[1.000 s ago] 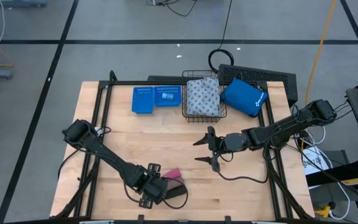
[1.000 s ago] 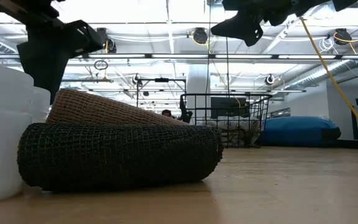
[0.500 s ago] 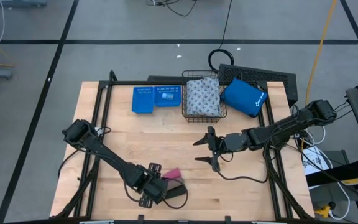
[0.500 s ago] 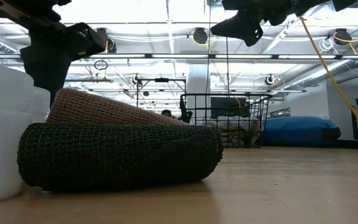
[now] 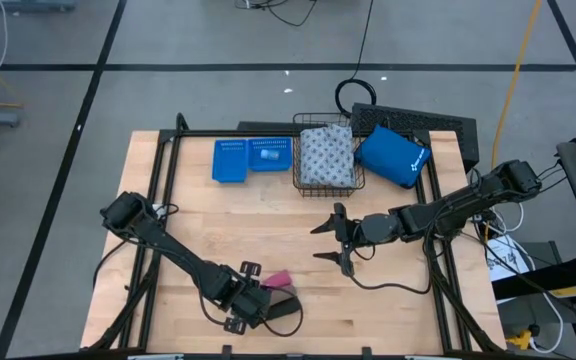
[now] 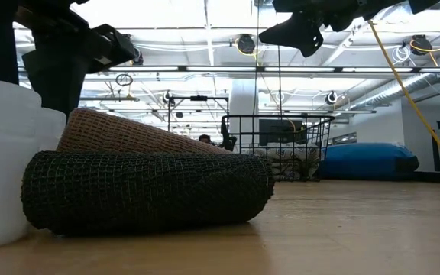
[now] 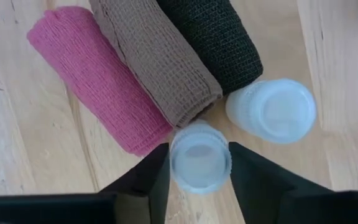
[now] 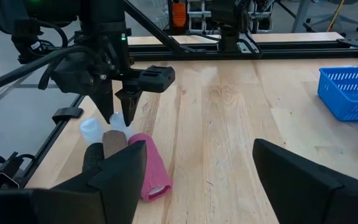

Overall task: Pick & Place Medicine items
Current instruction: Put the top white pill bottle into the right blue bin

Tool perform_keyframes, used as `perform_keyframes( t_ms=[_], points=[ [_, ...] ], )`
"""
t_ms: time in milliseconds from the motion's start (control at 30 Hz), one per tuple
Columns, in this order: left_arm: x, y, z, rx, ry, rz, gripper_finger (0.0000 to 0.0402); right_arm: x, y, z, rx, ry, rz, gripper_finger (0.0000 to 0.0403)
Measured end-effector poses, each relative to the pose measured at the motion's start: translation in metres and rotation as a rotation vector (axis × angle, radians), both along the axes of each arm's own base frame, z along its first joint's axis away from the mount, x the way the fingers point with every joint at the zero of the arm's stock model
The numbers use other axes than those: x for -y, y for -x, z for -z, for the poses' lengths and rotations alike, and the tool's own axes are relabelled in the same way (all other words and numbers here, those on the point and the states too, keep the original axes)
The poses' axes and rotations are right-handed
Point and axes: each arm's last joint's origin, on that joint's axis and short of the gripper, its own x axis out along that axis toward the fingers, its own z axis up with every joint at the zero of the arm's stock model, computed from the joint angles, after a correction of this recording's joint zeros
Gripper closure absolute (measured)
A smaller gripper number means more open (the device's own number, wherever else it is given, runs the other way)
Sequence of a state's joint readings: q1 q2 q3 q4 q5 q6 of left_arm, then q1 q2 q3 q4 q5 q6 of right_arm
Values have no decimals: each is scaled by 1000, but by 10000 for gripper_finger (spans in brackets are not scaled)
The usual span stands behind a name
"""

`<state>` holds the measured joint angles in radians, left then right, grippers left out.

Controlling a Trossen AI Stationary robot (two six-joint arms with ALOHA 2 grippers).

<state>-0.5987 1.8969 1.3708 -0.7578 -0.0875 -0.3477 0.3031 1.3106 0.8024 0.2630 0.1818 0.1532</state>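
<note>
Medicine items are sitting in a tight cluster near the front edge of the surface (image 5: 228, 225), left of centre. Reading across the left wrist view, you are looking at a pink roll (image 7: 98, 81), a tan roll (image 7: 151, 59) and a dark roll (image 7: 213, 40) lying side by side. Two white bottles are standing upright at their ends.

The left pincer (image 7: 199, 155) is gripping the small white bottle (image 7: 199, 163), with its fingers (image 7: 253, 180) pressing on opposite sides of the round body. I cannot tell whether the bottle is off the wood. It is likely handling as a light, stiff, smooth plastic thing that is prone to slipping or tipping, so you are wanting a centred hold on the waist, below the cap. The larger white bottle (image 7: 272, 111) is standing just beside it and is touching the dark roll, so a careless lift is risking a knock.

The rolls are looking woven, soft and squashable, and you are best taking them across the middle.

Farther back, the patterned pack (image 5: 326, 155) is lying in the wire basket (image 5: 296, 170).

The right pincer (image 5: 316, 243) is hovering over mid-surface with its jaws spread wide, carrying nothing.
</note>
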Motion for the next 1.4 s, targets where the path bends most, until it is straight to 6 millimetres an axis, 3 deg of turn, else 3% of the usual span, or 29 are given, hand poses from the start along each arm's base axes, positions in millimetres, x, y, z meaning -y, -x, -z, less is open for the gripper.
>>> perform_keyframes(
  t_ms=[333, 467, 700, 867, 1067, 1200, 1400],
  points=[
    [-3, 3, -6, 7, -22, -5, 260, 0, 0, 0, -4, -13, 5, 122],
    [-13, 8, -24, 15, -16, -24, 263, 0, 0, 0, -5, -13, 5, 122],
    [-43, 14, -72, 145, 41, -101, 263, 0, 0, 0, -4, -10, 3, 122],
    [-82, 25, -110, 236, 45, -220, 263, 0, 0, -1, 5, -13, 4, 122],
    [-144, 37, -145, 355, -47, -316, 249, 0, 0, -1, 7, -12, 3, 122],
    [-191, 39, -155, 385, -121, -371, 261, 4, 0, -3, 29, 62, -7, 122],
    [-271, 39, -152, 353, -203, -494, 263, 15, 19, -32, 120, 137, -11, 122]
  ],
)
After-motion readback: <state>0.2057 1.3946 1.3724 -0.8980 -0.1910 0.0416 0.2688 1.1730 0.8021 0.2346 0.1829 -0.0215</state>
